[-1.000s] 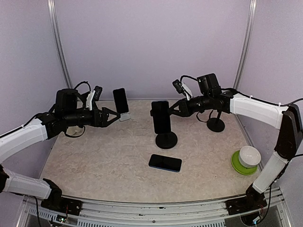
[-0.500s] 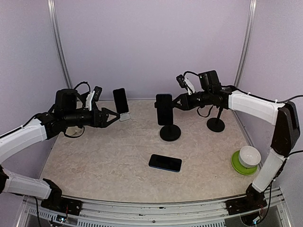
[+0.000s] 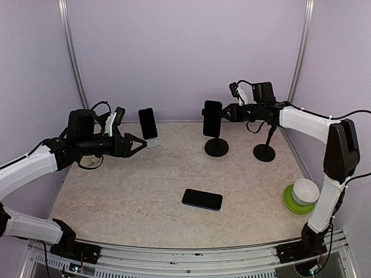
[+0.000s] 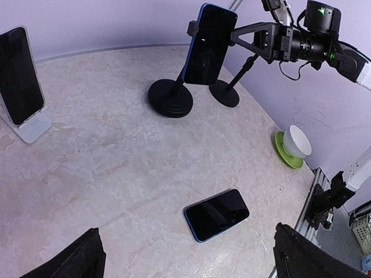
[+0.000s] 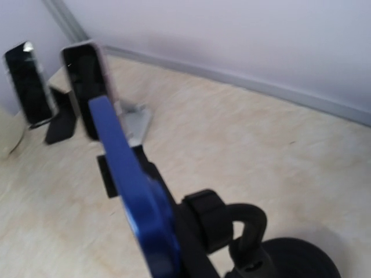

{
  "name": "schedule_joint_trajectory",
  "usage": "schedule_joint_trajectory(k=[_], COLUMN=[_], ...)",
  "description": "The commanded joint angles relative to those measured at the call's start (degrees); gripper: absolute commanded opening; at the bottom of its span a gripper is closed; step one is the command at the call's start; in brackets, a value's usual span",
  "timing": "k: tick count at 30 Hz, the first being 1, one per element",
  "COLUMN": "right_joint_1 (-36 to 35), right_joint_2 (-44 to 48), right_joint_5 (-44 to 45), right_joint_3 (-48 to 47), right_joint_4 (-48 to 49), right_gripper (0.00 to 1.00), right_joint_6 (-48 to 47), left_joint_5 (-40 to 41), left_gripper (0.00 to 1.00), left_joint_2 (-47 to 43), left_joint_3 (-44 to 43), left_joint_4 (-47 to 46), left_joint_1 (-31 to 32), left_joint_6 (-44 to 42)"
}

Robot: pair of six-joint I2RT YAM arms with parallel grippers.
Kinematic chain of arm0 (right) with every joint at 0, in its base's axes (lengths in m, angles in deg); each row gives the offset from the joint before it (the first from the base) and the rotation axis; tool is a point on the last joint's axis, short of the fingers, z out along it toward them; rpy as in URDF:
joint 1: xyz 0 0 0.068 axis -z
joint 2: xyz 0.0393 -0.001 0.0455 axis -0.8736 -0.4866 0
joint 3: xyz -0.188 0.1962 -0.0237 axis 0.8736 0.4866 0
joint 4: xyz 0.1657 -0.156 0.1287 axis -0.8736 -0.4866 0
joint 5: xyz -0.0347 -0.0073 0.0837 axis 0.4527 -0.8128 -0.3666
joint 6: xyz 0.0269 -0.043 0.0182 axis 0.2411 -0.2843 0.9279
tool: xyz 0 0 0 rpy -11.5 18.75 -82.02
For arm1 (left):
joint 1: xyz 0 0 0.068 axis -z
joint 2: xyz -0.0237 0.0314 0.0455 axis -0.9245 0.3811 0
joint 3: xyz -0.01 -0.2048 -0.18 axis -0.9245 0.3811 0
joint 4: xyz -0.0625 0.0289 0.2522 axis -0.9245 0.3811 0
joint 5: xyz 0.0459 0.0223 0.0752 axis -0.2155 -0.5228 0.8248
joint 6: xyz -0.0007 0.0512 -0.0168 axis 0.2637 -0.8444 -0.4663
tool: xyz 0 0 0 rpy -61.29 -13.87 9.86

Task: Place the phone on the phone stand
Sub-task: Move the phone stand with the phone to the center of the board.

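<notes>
Right fingers (image 4: 252, 27) gripped the blue phone (image 3: 212, 119) atop the black stand (image 3: 216, 147), long axis vertical, screen facing front; left fingers (image 4: 84, 260) gaped.

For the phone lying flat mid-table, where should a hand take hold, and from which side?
Pinch the flat phone across its two long edges, coming straight down from above. It lies flat on the table, so only the thin edges offer a hold.

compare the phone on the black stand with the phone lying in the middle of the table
The stand phone is upright, raised on the black stand; the flat phone lies screen-up on the table. The right end effector grips the stand phone; nothing touches the flat phone. Both have dark screens and blue edges.
</notes>
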State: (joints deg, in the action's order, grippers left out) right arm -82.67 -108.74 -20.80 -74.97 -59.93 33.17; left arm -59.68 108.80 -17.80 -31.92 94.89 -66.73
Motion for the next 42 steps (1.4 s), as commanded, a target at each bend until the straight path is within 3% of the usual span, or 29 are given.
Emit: schedule_joint_trajectory(k=[1, 13, 23, 42], right_joint_1=[2.71, 9.73, 11.96, 12.03], right_joint_2=[-1.46, -9.66, -18.08, -18.66], right_joint_5=[-0.3, -7.85, -18.38, -18.55], right_joint_3=[-5.15, -12.14, -22.81, -22.79], right_joint_4=[10.31, 16.59, 11.38, 7.53], right_gripper=[0.0, 0.0, 0.0, 0.0], right_joint_6=[1.83, 7.32, 6.61, 3.95], left_joint_5=[-0.04, 0.32, 0.54, -0.18], left_gripper=[0.99, 0.99, 0.99, 0.99], left_joint_2=[-1.09, -2.16, -3.11, -3.27], left_joint_3=[-1.0, -0.89, -0.61, 0.53], left_joint_4=[1.0, 2.01, 2.65, 1.52], left_joint_1=[-0.48, -0.53, -0.53, -0.52], left_joint_6=[-0.27, -0.43, -0.65, 0.19])
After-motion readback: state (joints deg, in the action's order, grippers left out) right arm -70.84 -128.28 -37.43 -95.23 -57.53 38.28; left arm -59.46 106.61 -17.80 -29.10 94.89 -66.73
